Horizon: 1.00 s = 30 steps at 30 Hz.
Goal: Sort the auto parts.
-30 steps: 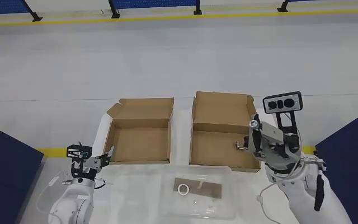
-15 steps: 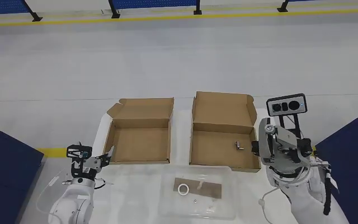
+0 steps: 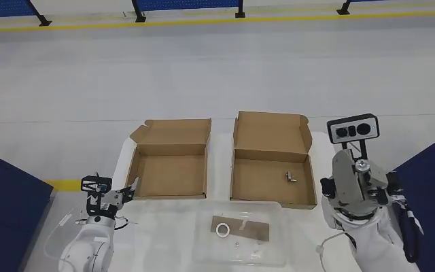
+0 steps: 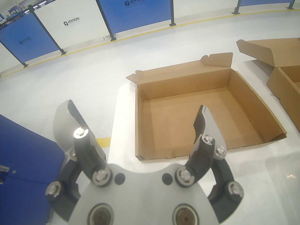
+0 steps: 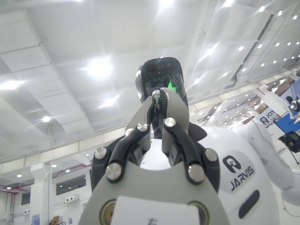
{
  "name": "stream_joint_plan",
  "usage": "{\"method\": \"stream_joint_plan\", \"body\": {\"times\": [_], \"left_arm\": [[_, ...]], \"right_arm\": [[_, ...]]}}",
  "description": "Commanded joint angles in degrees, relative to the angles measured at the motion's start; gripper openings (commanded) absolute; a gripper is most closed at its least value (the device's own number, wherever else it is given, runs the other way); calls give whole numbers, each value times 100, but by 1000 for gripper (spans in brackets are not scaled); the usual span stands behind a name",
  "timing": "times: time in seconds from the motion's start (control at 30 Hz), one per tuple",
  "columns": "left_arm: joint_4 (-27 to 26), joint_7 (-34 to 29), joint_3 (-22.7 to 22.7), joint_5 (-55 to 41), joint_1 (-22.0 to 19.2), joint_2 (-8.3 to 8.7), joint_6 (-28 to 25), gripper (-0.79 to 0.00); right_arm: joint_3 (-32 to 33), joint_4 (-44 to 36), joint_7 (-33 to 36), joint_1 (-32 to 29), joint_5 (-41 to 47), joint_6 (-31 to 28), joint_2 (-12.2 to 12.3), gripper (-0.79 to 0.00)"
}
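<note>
While the white table (image 3: pixel 158 212) is carrying everything, two open cardboard boxes are sitting side by side on it, a gap between them: the left box (image 3: pixel 170 175) and the right box (image 3: pixel 262 182). Just in front of them a clear tray (image 3: pixel 204 246) is resting.

The left gripper (image 4: pixel 136 106) is hovering at the table's near left corner, beside the left box and apart from it, its fingers spread wide and grasping nothing. The right gripper (image 5: pixel 159 94) is pointing upward, off to the right of the right box, with its fingers clenched together. A silvery bit is showing at their tips, but I cannot tell whether it is a part.

A brown cardboard strip (image 3: pixel 251 231) is lying in the tray, and a white ring (image 3: pixel 222 231) is lying on its left end. One small metal part (image 3: pixel 290 177) is lying on the right box's floor, near its right wall.
</note>
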Motion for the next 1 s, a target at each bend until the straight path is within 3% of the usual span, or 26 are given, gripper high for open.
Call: {"method": "stream_joint_plan", "body": {"times": [0.0, 0.63, 0.97], "left_arm": [[0, 0, 0, 0, 0, 0, 0, 0], [0, 0, 0, 0, 0, 0, 0, 0], [0, 0, 0, 0, 0, 0, 0, 0]], "right_arm": [[33, 18, -22, -11, -117, 9, -13, -785], [303, 79, 71, -74, -1649, 120, -105, -785], [284, 77, 308, -130, -1364, 22, -180, -785]]}}
